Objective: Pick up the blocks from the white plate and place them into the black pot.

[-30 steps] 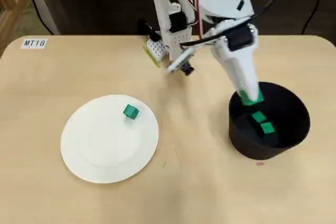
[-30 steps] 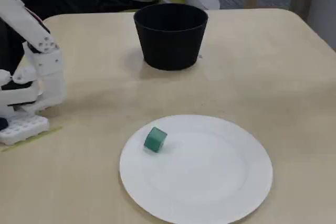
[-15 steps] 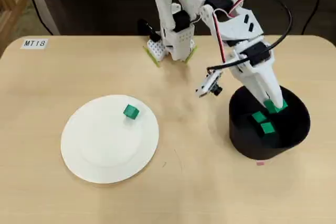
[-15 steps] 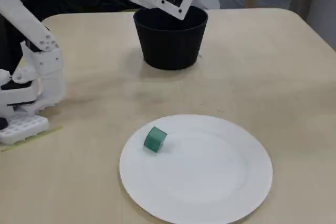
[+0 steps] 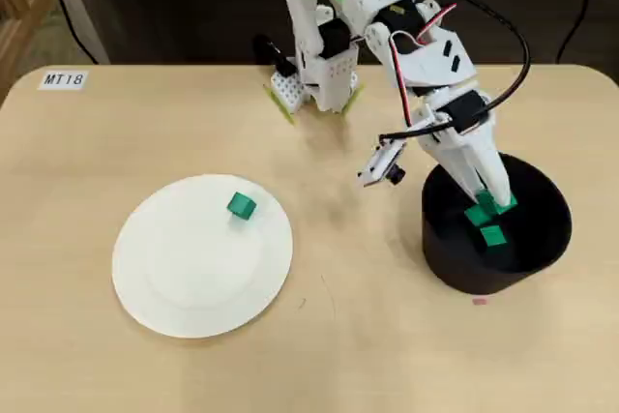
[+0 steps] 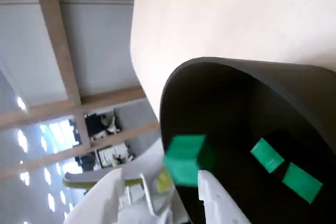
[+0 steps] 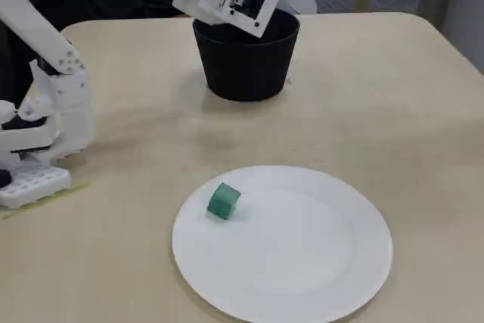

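Note:
The black pot (image 5: 542, 239) stands at the right of the table in the overhead view. My gripper (image 5: 490, 203) reaches down inside it, shut on one green block (image 6: 184, 159). Two more blocks (image 6: 266, 155) (image 6: 302, 182) lie on the pot's floor (image 6: 247, 129); the overhead view shows one (image 5: 492, 235) just below the fingers. A single block (image 5: 241, 205) (image 7: 223, 200) rests near the far edge of the white plate (image 5: 184, 278) (image 7: 302, 270). In the fixed view the pot (image 7: 246, 66) hides my fingertips.
The arm's white base (image 5: 319, 74) (image 7: 41, 141) is clamped at the table's back edge. A small label (image 5: 64, 79) lies at the back left corner. Bare table lies between plate and pot.
The arm swung from the pot's far-left rim to over its inside and dipped lower, carrying the green block. The plate and its block have not moved.

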### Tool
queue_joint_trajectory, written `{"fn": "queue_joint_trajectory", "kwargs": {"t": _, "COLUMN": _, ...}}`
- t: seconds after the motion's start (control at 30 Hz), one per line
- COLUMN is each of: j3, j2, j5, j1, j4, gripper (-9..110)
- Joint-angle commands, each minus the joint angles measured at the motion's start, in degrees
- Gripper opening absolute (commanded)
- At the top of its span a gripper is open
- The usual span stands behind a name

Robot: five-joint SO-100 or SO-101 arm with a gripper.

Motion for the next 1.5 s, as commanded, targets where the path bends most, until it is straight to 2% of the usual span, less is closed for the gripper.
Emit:
{"fn": "queue_joint_trajectory", "kwargs": {"t": 0.0, "j3": -0.44, "j2": 3.08, "j5": -0.35, "j1": 0.79, "j4": 1.58, "gripper": 19}}
{"fn": "queue_joint_trajectory", "kwargs": {"t": 0.13, "j3": -1.23, "j2": 5.27, "j5": 0.09, "j1": 3.69, "j4": 4.48, "gripper": -2}}
{"fn": "queue_joint_trajectory", "kwargs": {"t": 0.27, "j3": -6.06, "j2": 7.12, "j5": -1.85, "j1": 9.84, "j4": 13.62, "gripper": -2}}
{"fn": "queue_joint_trajectory", "kwargs": {"t": 0.47, "j3": -15.47, "j2": 4.83, "j5": -0.79, "j1": 26.1, "j4": 28.65, "gripper": -2}}
{"fn": "queue_joint_trajectory", "kwargs": {"t": 0.73, "j3": -24.26, "j2": -7.65, "j5": 3.6, "j1": 45.88, "j4": 49.83, "gripper": -2}}
{"fn": "queue_joint_trajectory", "kwargs": {"t": 0.8, "j3": -21.18, "j2": -6.68, "j5": 4.57, "j1": 48.52, "j4": 49.57, "gripper": -2}}
{"fn": "queue_joint_trajectory", "kwargs": {"t": 0.93, "j3": -12.48, "j2": -0.88, "j5": 6.33, "j1": 50.98, "j4": 41.75, "gripper": -2}}
{"fn": "queue_joint_trajectory", "kwargs": {"t": 1.47, "j3": -11.69, "j2": -5.63, "j5": 13.18, "j1": 58.01, "j4": 44.47, "gripper": -2}}
